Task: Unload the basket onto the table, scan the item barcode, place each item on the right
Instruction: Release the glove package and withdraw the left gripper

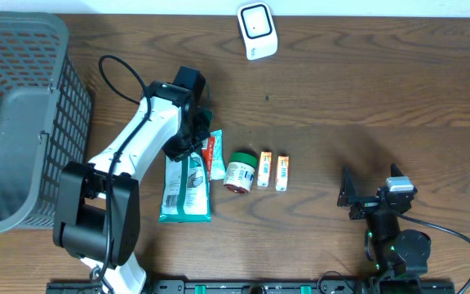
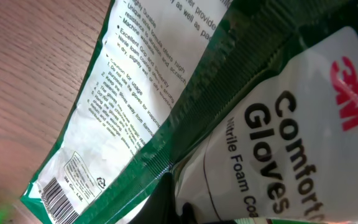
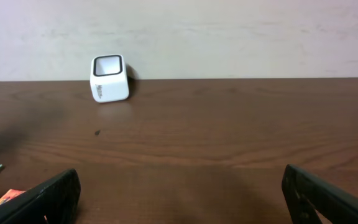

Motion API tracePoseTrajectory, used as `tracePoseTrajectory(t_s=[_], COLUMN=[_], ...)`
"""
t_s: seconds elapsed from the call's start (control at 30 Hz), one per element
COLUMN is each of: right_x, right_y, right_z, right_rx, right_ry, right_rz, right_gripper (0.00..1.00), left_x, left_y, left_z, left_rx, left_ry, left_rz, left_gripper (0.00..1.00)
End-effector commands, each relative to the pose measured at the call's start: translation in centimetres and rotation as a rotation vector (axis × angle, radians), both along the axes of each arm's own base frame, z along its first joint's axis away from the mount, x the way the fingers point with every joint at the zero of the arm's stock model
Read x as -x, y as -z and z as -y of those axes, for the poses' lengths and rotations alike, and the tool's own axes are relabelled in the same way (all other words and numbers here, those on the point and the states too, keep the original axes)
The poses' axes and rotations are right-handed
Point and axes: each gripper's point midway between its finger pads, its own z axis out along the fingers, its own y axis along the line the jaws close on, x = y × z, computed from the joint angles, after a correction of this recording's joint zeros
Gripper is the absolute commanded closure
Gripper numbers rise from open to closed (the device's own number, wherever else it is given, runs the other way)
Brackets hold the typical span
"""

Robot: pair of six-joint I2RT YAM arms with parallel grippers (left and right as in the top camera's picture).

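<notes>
One green-and-white glove packet lies left of centre. It [image 1: 186, 184] rests flat, and its printed back and barcode [image 2: 58, 199] show in the left wrist view. The other part, with a red 3M logo [image 1: 213, 155] [image 2: 291, 124], sits close against my left gripper [image 1: 188, 135] [image 2: 179, 208], which is shut on its edge. The dark fingers [image 2: 173, 205] are mostly hidden by the packet. The white scanner [image 1: 257, 30] [image 3: 109, 78] stands at the far edge. My right gripper [image 1: 374, 196] [image 3: 182, 199] is open over bare table at the near right.
A green-lidded jar [image 1: 240, 171] and two small orange boxes [image 1: 264, 169] [image 1: 282, 172] lie in a row right of the packet. A grey mesh basket [image 1: 15, 114] fills the left side. One orange box [image 3: 8, 198] shows at the right wrist view's lower left.
</notes>
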Motion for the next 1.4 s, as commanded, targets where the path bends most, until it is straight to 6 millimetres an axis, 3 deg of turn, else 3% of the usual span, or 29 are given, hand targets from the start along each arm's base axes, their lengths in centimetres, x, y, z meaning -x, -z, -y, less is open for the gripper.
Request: tracePoseTrajectory(t_s=[0.0,0.07,0.13,0.23,0.4,0.57,0.63,0.67,0.73,0.83,1.0,1.03,1.37], right_x=[0.0,0.0,0.0,0.0,0.0,0.0,0.0,0.0,0.0,0.0,0.0,0.0,0.0], right_y=[0.1,0.1,0.1,0.1,0.1,0.1,0.1,0.1,0.1,0.1,0.1,0.1,0.1], right_z=[-0.3,-0.3,-0.3,-0.3,-0.3,-0.3,-0.3,-0.3,-0.3,-0.3,-0.3,-0.3,-0.3], right_rx=[0.011,0.011,0.011,0.011,0.011,0.011,0.011,0.011,0.011,0.011,0.011,0.011,0.011], right_ry=[-0.015,-0.015,-0.015,-0.015,-0.015,-0.015,-0.015,-0.015,-0.015,-0.015,-0.015,-0.015,-0.015], right_rz=[-0.002,-0.002,-0.002,-0.002,-0.002,-0.002,-0.002,-0.002,-0.002,-0.002,-0.002,-0.002,-0.002], right_gripper=[0.01,0.01,0.01,0.01,0.01,0.01,0.01,0.01,0.01,0.01,0.01,0.01,0.01], left_x=[0.1,0.0,-0.2,-0.7,-2.4,-3.4,-3.3,-2.9,-1.8,0.1,4.0,4.5,5.1], left_y=[-0.2,-0.2,-0.5,-1.5,-6.1,-12.6,-14.8,-16.2,-17.6,-18.3,-17.6,-17.5,-17.4], left_z=[0.3,0.3,0.2,-0.1,-0.9,-1.8,-3.4,-5.3,-7.3,-8.4,-10.7,-11.3,-11.8], left_rx=[0.019,0.019,0.022,0.026,0.046,0.03,-0.039,-0.114,-0.188,-0.215,-0.311,-0.339,-0.364], left_ry=[0.006,0.045,0.099,0.144,0.148,0.349,0.362,0.33,0.296,0.284,0.287,0.287,0.291], left_rz=[-0.005,-0.001,0.011,0.035,0.153,0.377,0.448,0.479,0.492,0.466,0.314,0.292,0.258], left_gripper=[0.91,0.76,0.46,0.36,0.3,0.29,0.28,0.25,0.25,0.25,0.24,0.18,0.14])
